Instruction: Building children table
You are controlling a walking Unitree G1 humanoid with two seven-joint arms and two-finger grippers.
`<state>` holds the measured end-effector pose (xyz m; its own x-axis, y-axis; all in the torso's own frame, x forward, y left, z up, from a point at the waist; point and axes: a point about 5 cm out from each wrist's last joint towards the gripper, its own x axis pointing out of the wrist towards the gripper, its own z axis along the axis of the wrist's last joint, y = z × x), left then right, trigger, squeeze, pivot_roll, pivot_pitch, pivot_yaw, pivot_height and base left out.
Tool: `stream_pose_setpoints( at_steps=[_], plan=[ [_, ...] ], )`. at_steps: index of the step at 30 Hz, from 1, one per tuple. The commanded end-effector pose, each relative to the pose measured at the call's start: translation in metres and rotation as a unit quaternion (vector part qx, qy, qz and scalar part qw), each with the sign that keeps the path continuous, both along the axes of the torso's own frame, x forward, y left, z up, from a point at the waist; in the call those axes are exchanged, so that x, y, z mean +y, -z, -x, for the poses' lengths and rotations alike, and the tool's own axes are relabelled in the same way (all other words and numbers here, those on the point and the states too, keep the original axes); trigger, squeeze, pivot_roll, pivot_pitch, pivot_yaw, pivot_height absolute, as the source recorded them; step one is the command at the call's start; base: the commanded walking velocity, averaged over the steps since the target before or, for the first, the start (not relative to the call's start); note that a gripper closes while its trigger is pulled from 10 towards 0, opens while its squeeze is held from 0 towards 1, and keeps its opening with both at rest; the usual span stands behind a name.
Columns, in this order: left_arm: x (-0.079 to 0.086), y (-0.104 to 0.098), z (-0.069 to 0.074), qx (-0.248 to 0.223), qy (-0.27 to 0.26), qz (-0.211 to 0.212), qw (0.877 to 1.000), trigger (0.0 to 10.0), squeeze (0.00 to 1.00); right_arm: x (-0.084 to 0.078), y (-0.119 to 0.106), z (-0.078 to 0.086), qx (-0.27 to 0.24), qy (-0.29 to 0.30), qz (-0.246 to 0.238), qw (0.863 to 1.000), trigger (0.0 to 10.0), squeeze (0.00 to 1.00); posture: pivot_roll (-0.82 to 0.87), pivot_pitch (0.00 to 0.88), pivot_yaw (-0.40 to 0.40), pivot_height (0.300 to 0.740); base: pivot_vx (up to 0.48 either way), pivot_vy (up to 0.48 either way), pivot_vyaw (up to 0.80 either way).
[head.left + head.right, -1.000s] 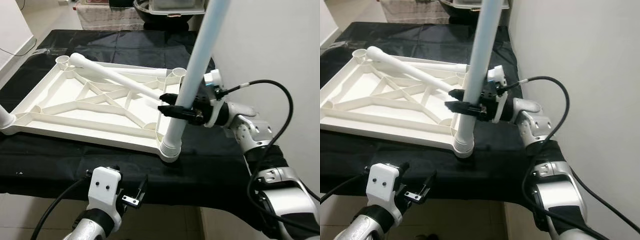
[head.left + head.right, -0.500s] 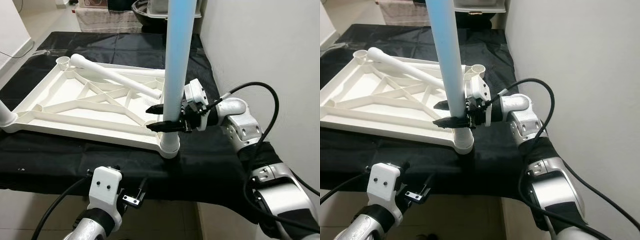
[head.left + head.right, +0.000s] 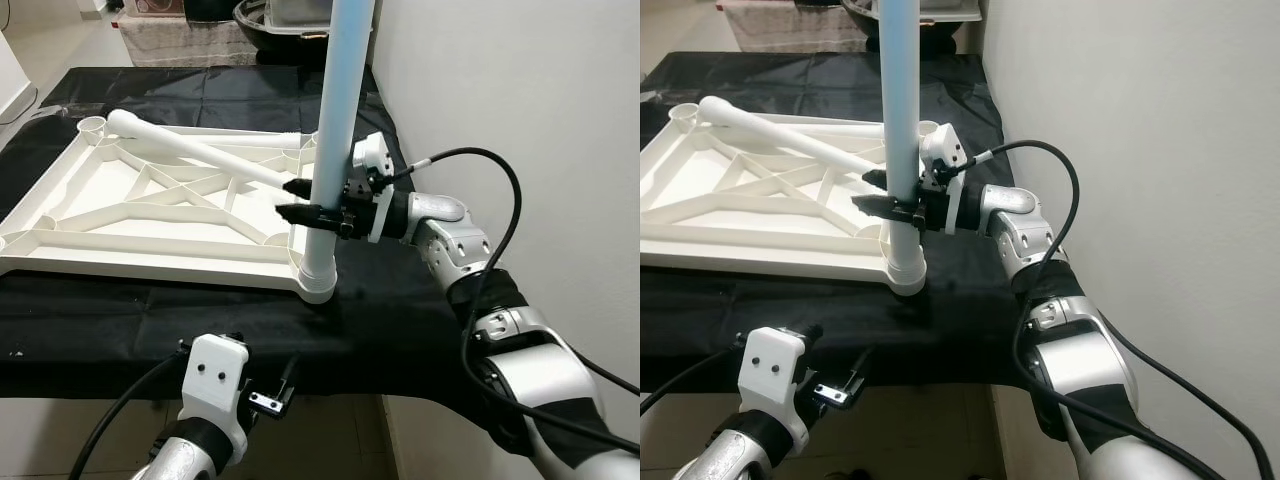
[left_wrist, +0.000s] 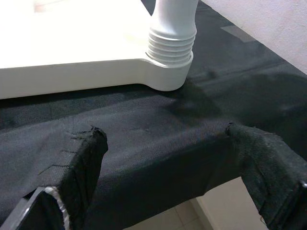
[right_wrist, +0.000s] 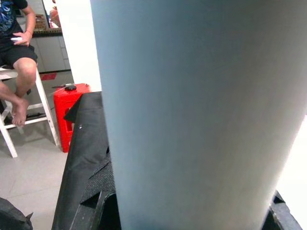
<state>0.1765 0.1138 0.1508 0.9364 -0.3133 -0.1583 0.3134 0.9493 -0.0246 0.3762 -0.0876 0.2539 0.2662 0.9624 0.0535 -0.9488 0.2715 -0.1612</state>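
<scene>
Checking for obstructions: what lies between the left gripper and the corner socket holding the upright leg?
Bare black cloth separates the left gripper from the corner socket of the white tabletop, as the left wrist view shows.

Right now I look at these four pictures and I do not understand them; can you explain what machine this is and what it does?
It is a humanoid robot with two silver arms. Two pictures come from its head, looking down; two from cameras on its wrists. On the black cloth lies a white plastic tabletop, upside down, with a loose white leg resting across it. The right gripper holds a pale upright tube leg standing in the corner socket. The left gripper waits low, open, near the cloth's edge.
</scene>
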Motion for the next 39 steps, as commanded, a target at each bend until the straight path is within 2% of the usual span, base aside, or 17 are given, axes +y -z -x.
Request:
stream_pose_setpoints(
  at_steps=[1,5,13,15,16,18,19,22,24,25,26,27,29,31,32,34,39],
  plan=[
    [0.0,0.004,0.002,0.008,0.001,-0.003,1.0,10.0,0.0,-0.007,0.035,0.001,0.066,0.017,0.016,0.998,10.0,0.0,0.15,0.202,-0.034,0.74,0.0,0.0,0.0],
    [-0.001,0.004,0.002,0.007,0.001,-0.003,1.0,10.0,0.0,-0.006,0.038,0.002,0.061,0.022,0.028,0.998,10.0,0.0,0.15,0.202,-0.035,0.74,0.0,0.0,0.0],
    [-0.001,0.004,-0.002,0.002,-0.001,-0.005,1.0,10.0,0.0,-0.013,0.048,-0.021,0.059,0.271,0.056,0.959,10.0,0.0,0.14,0.202,-0.034,0.74,0.0,0.0,0.0],
    [0.0,0.004,-0.003,-0.001,-0.001,-0.007,1.0,10.0,0.0,-0.025,0.052,-0.029,0.074,0.379,0.046,0.921,10.0,0.0,0.14,0.199,-0.035,0.74,0.0,0.0,0.0],
    [0.0,0.004,-0.003,-0.001,-0.001,-0.007,1.0,10.0,0.0,-0.025,0.052,-0.029,0.074,0.379,0.046,0.921,10.0,0.0,0.14,0.199,-0.035,0.74,0.0,0.0,0.0],
    [0.0,0.004,-0.005,-0.003,-0.001,-0.01,1.0,10.0,0.0,-0.046,0.059,-0.033,0.092,0.53,0.027,0.843,10.0,0.0,0.14,0.194,-0.032,0.74,0.0,0.0,0.0],
    [0.0,0.004,-0.005,-0.003,-0.001,-0.01,1.0,10.0,0.0,-0.046,0.059,-0.033,0.092,0.53,0.027,0.843,10.0,0.0,0.14,0.194,-0.032,0.74,0.0,0.0,0.0],
    [0.001,0.005,-0.008,-0.006,-0.001,-0.013,1.0,10.0,0.0,-0.06,0.073,-0.026,0.13,0.668,-0.018,0.732,10.0,0.0,0.14,0.188,-0.03,0.74,0.0,0.0,0.0],
    [0.001,0.005,-0.008,-0.006,-0.001,-0.013,1.0,10.0,0.0,-0.06,0.073,-0.026,0.13,0.668,-0.018,0.732,10.0,0.0,0.14,0.188,-0.03,0.74,0.0,0.0,0.0],
    [0.001,0.005,-0.008,-0.007,-0.001,-0.014,1.0,10.0,0.0,-0.056,0.077,-0.022,0.136,0.699,-0.033,0.701,10.0,0.0,0.14,0.188,-0.03,0.74,0.0,0.0,0.0],
    [0.001,0.005,-0.008,-0.007,-0.001,-0.014,1.0,10.0,0.0,-0.056,0.077,-0.022,0.136,0.699,-0.033,0.701,10.0,0.0,0.14,0.188,-0.03,0.74,0.0,0.0,0.0],
    [0.002,0.006,-0.01,-0.007,-0.001,-0.015,1.0,10.0,0.0,-0.047,0.079,-0.017,0.14,0.727,-0.05,0.671,10.0,0.0,0.14,0.179,-0.027,0.74,0.0,0.0,0.0],
    [0.002,0.006,-0.01,-0.007,-0.001,-0.015,1.0,10.0,0.0,-0.047,0.079,-0.017,0.14,0.727,-0.05,0.671,10.0,0.0,0.14,0.179,-0.027,0.74,0.0,0.0,0.0],
    [0.002,0.007,-0.013,-0.009,-0.001,-0.019,1.0,10.0,0.0,-0.021,0.073,-0.009,0.12,0.774,-0.075,0.617,10.0,0.0,0.15,0.173,-0.033,0.74,0.0,0.0,0.0],
    [0.002,0.007,-0.013,-0.009,-0.001,-0.019,1.0,10.0,0.0,-0.021,0.073,-0.009,0.12,0.774,-0.075,0.617,10.0,0.0,0.15,0.173,-0.033,0.74,0.0,0.0,0.0],
    [0.002,0.008,-0.015,-0.01,-0.001,-0.02,1.0,10.0,0.0,0.002,0.069,-0.002,0.12,0.797,-0.075,0.588,10.0,0.0,0.14,0.169,-0.031,0.74,0.0,0.0,0.0],
    [0.002,0.009,-0.017,-0.012,-0.001,-0.021,1.0,10.0,0.0,0.017,0.07,0.006,0.133,0.803,-0.069,0.577,10.0,0.0,0.14,0.165,-0.031,0.74,0.0,0.0,0.0]
  ],
)
